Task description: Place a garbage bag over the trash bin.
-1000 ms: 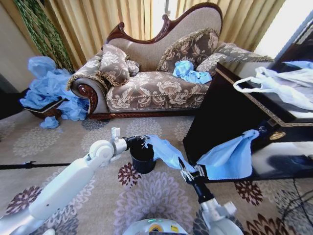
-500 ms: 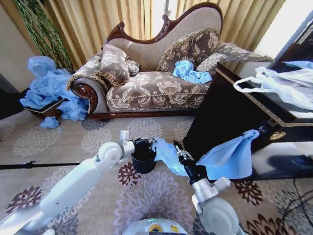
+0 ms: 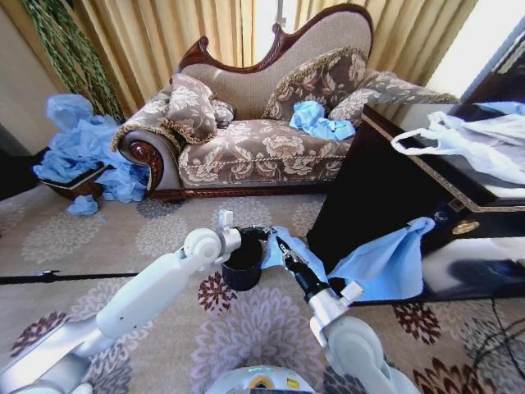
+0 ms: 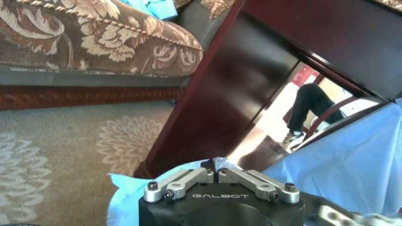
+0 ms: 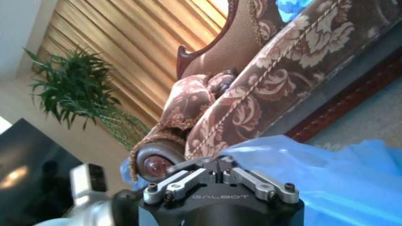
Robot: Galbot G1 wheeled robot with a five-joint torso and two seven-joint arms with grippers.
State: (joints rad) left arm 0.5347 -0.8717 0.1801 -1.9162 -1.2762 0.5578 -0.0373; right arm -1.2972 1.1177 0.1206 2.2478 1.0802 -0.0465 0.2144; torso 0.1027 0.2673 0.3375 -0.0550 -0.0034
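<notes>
You have the trash bin (image 3: 243, 264) standing upright on the patterned carpet (image 3: 148, 238), near the middle of the head view, in front of the sofa (image 3: 254, 139) and just left of the dark cabinet (image 3: 385, 189). The garbage bag (image 3: 289, 251) is a crumpled light blue film lying against the bin's right rim and trailing off to the right of it; it is not over the opening, which still shows dark and bare.

Your left gripper (image 3: 261, 234) reaches in from the left and sits at the far right part of the rim, where the film begins. In the left wrist view its fingertips (image 4: 217, 165) meet with no gap and blue film (image 4: 125, 188) bunches around them, so it is clenched on the bag's edge.

Your right gripper (image 3: 281, 246) comes up from the near right, its tip lying on the blue film just right of the bin. In the right wrist view its fingers (image 5: 217, 165) are pressed together with the film (image 5: 301, 160) gathered right at the tips, so it too is pinching the bag.

A second blue sheet (image 3: 390, 261) hangs from the cabinet's front, well right of the bin, and a heap of blue bags (image 3: 82, 152) lies far left by the sofa's arm
</notes>
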